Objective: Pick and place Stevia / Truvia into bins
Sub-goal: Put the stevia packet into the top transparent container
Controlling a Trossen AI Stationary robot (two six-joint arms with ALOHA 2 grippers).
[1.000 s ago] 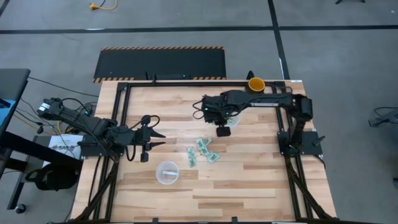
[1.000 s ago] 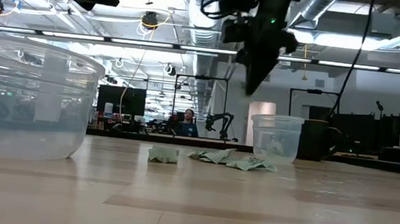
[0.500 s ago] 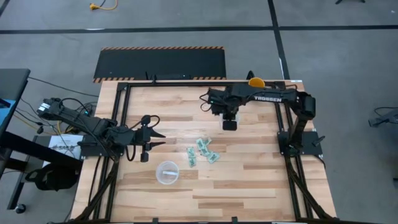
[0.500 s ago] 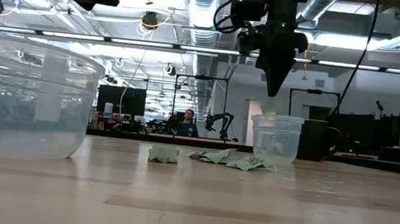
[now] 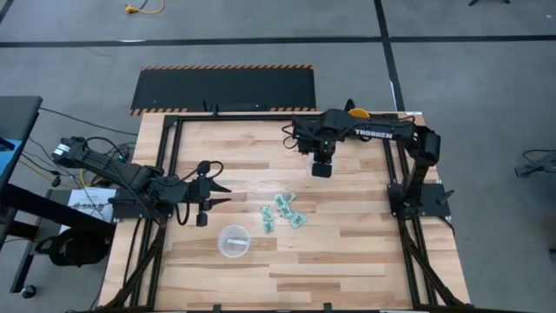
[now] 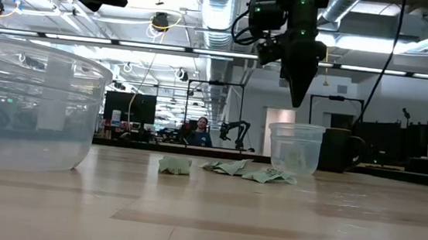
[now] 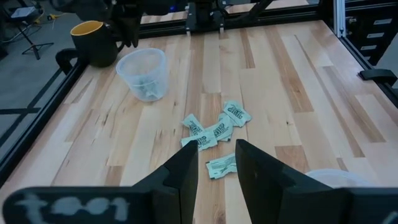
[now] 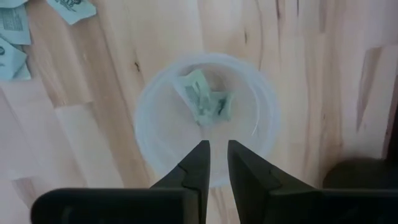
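Observation:
Several green-and-white sachets (image 5: pixel 282 211) lie flat in a loose cluster mid-table, also seen in the low view (image 6: pixel 229 168) and the left wrist view (image 7: pixel 214 134). My right gripper (image 8: pixel 217 149) points straight down above the far clear cup (image 8: pixel 205 118), fingers slightly open and empty. Crumpled sachets (image 8: pixel 205 99) lie on that cup's bottom. In the low view its tips (image 6: pixel 296 102) hang clear above the cup's rim (image 6: pixel 296 127). The near clear cup (image 5: pixel 234 241) stands upright near the front. My left gripper (image 5: pixel 228 195) waits open at the table's left, level with the cluster.
A dark mug with yellow inside (image 5: pixel 358 113) stands at the far edge, just behind the far cup. Black frame rails (image 5: pixel 169 156) run along the table's left, right and far sides. Bare wood (image 5: pixel 347 252) stretches right of the near cup.
My right gripper has moved from beside the sachet cluster toward the far edge, coming over the far cup and turning from a slant to point straight down. Half a second ago a pale sachet showed just below its tips; it is gone from there now.

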